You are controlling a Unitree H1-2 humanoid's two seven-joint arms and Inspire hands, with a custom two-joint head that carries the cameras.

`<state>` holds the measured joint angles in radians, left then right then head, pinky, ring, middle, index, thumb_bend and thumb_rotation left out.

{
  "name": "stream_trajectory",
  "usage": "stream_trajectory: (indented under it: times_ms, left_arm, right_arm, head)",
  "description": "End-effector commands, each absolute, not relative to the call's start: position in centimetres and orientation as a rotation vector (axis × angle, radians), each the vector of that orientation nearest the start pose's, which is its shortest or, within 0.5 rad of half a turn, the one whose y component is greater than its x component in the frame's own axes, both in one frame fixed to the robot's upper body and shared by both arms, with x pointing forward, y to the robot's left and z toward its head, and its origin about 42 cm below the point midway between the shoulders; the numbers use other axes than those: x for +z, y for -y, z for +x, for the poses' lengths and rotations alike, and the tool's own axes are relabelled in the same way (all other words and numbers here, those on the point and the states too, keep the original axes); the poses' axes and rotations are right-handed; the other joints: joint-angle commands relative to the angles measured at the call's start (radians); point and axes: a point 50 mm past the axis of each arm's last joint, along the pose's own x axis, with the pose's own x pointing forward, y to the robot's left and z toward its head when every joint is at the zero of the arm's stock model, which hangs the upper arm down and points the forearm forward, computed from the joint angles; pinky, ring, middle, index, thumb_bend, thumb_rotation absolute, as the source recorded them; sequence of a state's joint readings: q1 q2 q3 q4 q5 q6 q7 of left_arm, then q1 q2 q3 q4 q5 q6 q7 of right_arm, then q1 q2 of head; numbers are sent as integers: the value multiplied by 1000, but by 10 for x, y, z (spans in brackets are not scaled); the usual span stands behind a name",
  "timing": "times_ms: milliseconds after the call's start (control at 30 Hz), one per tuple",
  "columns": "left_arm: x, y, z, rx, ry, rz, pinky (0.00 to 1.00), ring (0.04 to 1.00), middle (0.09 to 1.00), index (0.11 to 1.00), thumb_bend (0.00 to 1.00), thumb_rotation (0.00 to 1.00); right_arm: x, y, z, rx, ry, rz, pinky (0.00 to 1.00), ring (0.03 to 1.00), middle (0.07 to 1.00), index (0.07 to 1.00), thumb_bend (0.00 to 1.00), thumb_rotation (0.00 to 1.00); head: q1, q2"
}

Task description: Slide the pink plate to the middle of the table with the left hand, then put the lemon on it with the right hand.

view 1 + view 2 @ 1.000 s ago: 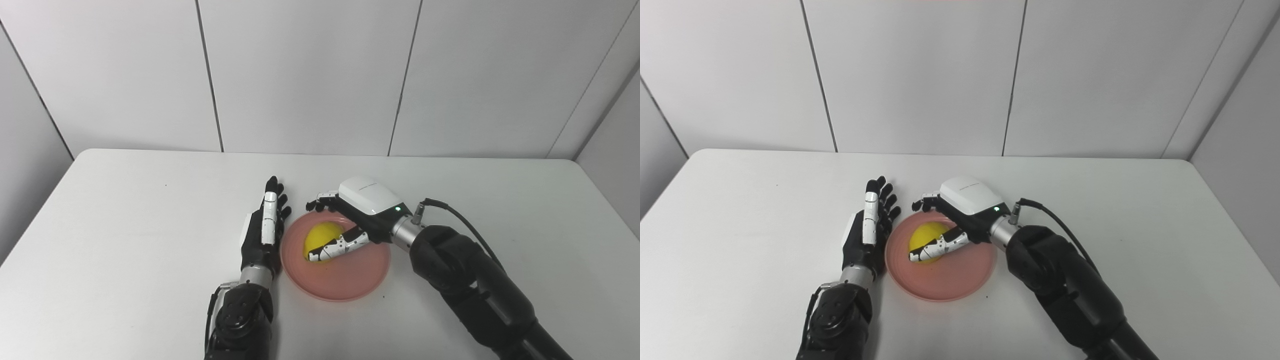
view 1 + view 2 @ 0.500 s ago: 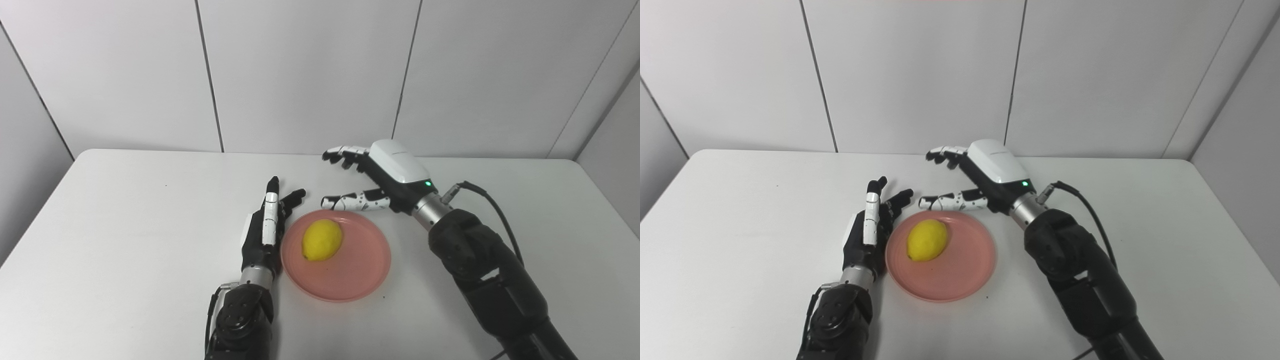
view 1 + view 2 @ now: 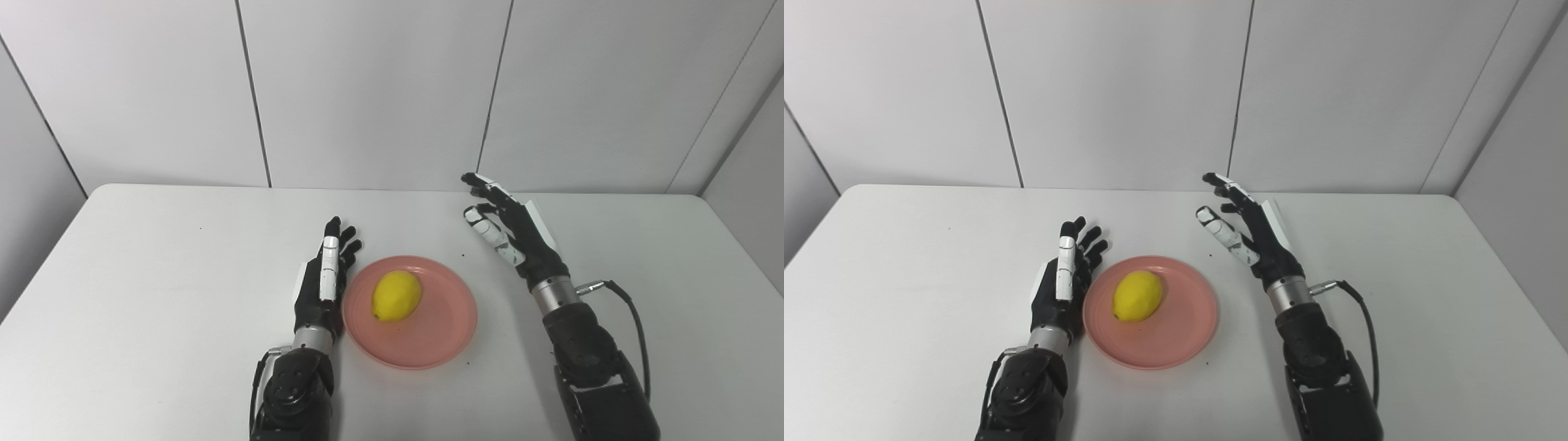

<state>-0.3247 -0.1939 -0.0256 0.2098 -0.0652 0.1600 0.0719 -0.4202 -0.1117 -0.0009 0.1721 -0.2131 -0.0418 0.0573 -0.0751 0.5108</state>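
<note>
Your pink plate [image 3: 429, 343] sits flat on the white desk [image 3: 153, 294], near the middle and toward the front edge. The lemon [image 3: 397, 296] lies on the plate, resting on its left half, with its long axis tilted so one tip points toward the near left.

Your left hand [image 3: 323, 282] stands on edge just beside the plate's left rim, so close that you cannot tell from either view whether it touches. Its fingers [image 3: 331, 245] are stretched out straight, pointing away from you toward the wall, slightly fanned and grasping nothing.

Your right hand [image 3: 1255, 236] is held up off the desk, to the right of the plate and beyond it, clear of both plate and lemon. Its palm faces left toward the plate, and its fingers [image 3: 1220, 229] are spread and released, with nothing between them. The thumb juts out leftward, apart from the rest.

A black cable [image 3: 628, 306] loops out from your right wrist and runs down alongside the forearm. A few small dark specks mark the desk near the plate's far right edge.
</note>
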Motion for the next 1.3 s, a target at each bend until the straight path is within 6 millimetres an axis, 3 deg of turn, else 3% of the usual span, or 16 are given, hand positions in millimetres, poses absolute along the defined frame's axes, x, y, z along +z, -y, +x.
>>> stream_trajectory:
  times_ms: [0, 67, 233, 367, 567, 833, 1267]
  left_arm:
    - [115, -97, 366, -83, -176, -215, 1000, 916, 934, 960, 710, 1000]
    - [115, -98, 366, -83, -172, -213, 1000, 920, 935, 963, 714, 1000]
    - [117, -100, 367, -68, -167, -217, 998, 933, 940, 966, 715, 1000]
    - [117, -100, 368, -61, -147, -193, 998, 948, 947, 952, 712, 1000]
    - [118, -107, 373, -35, -111, -147, 1000, 994, 986, 964, 718, 1000]
    - [119, -113, 378, -25, -74, -111, 1000, 1000, 997, 977, 706, 1000]
    - [122, -121, 385, -4, -59, -107, 1000, 995, 998, 986, 751, 1000]
  right_arm:
    - [198, 210, 414, 86, 276, -224, 939, 937, 931, 915, 893, 1000]
    - [186, 208, 414, 56, 218, -108, 987, 963, 958, 938, 915, 1000]
    - [163, 205, 411, 14, 126, 101, 1000, 995, 989, 971, 880, 1000]
    - [146, 205, 404, -29, 71, 181, 1000, 1000, 1000, 997, 914, 1000]
    - [123, 194, 393, -52, 2, 296, 1000, 1000, 1000, 1000, 835, 1000]
    - [112, 182, 385, -51, -45, 322, 1000, 1000, 1000, 1000, 818, 1000]
    - [108, 182, 383, -54, -21, 272, 1000, 1000, 1000, 1000, 796, 997]
  head:
    - [1, 0]
    - [-6, 3]
    - [-24, 9]
    - [-22, 11]
    - [-23, 11]
    - [-23, 12]
    - [-19, 14]
